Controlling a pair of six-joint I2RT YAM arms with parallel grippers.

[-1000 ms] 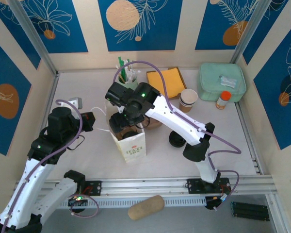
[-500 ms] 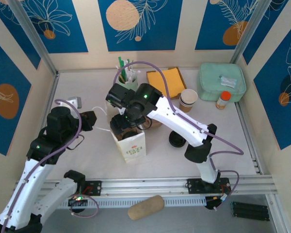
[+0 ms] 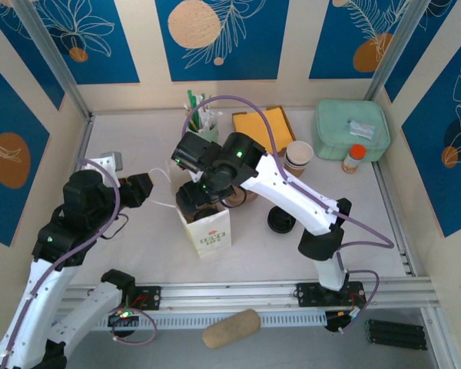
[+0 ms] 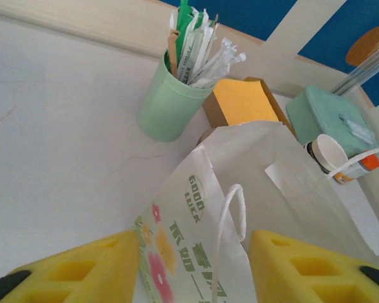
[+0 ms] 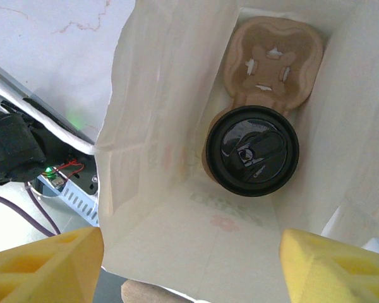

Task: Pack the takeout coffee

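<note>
The takeout coffee (image 5: pixel 252 150) stands upright in the cardboard carrier (image 5: pixel 271 53) at the bottom of the paper bag (image 5: pixel 148 120), straight below the nearer right end effector (image 5: pixel 189 262), whose jaws hang wide and empty, while the left end effector (image 4: pixel 192 268), jaws parted, flanks the bag's handle (image 4: pixel 230 218).

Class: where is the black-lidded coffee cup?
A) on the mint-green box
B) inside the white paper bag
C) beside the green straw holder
B: the right wrist view looks down into the paper bag, where the lidded cup sits in a cardboard carrier.
</note>
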